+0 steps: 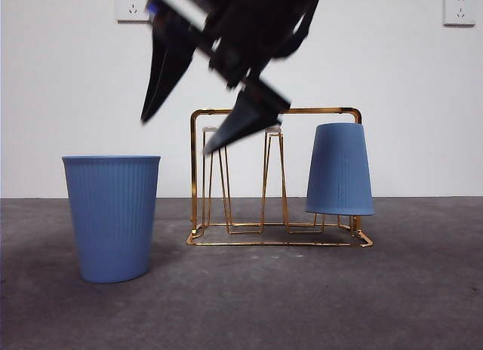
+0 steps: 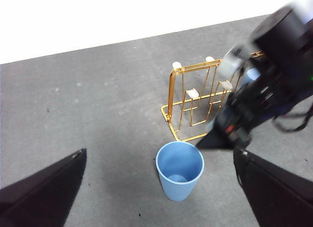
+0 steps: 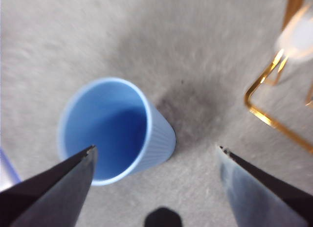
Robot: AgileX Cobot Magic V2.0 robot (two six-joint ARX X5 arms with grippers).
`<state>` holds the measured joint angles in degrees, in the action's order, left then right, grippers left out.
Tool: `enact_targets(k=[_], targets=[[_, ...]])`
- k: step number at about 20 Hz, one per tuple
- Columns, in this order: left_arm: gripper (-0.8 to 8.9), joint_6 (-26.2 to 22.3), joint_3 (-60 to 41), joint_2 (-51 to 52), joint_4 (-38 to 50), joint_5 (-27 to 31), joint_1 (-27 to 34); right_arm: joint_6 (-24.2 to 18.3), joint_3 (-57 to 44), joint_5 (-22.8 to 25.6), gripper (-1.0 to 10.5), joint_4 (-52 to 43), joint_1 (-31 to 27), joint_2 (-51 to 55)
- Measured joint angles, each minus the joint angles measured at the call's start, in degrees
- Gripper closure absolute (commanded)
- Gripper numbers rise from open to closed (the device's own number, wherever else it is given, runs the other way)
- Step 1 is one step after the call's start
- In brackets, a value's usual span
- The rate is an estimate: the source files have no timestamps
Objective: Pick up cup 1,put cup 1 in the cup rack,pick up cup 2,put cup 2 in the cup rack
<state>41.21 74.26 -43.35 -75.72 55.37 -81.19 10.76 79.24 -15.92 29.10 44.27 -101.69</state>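
Observation:
A blue ribbed cup [image 1: 113, 218] stands upright on the table, left of the gold wire cup rack [image 1: 275, 233]. A second blue cup [image 1: 339, 169] hangs upside down on the rack's right peg. My right gripper [image 1: 175, 137] is open and tilted in the air, above and between the upright cup and the rack. In the right wrist view the right gripper [image 3: 156, 148] is over the cup [image 3: 110, 131], apart from it, with the rack [image 3: 269, 117] beside. My left gripper [image 2: 157, 151] is open and high above the cup [image 2: 179, 175] and rack [image 2: 195, 95].
The table top [image 1: 302, 305] is dark grey. A white wall behind carries two sockets [image 1: 133, 3] [image 1: 459, 7]. The right arm [image 2: 264, 90] reaches across the rack in the left wrist view and hides most of the hung cup.

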Motion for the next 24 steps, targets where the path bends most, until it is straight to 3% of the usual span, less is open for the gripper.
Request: enact_targets(k=[6, 13, 17, 20, 24], targets=[[3.12, -0.1, 0.0, 0.0, 0.0, 0.0, -0.1, 0.6, 7.7, 1.9, 5.4, 1.1, 1.9, -8.1], [3.12, -0.1, 0.0, -0.1, 0.0, 0.0, -0.2, -1.0, 11.8, 3.8, 9.3, 7.5, 2.6, -14.1], [3.12, 0.3, 0.0, -0.3, 0.3, 0.0, -0.2, -4.1, 11.8, 2.4, 9.6, 8.3, 2.5, -13.9], [3.12, 0.4, 0.0, -0.3, 3.9, 0.0, -0.4, -6.4, 11.8, 4.7, 9.6, 11.5, 2.5, -11.0], [3.12, 0.3, 0.0, -0.3, 10.1, 0.0, -1.8, -9.7, 11.8, 10.1, 9.6, 14.4, 2.5, 4.6]])
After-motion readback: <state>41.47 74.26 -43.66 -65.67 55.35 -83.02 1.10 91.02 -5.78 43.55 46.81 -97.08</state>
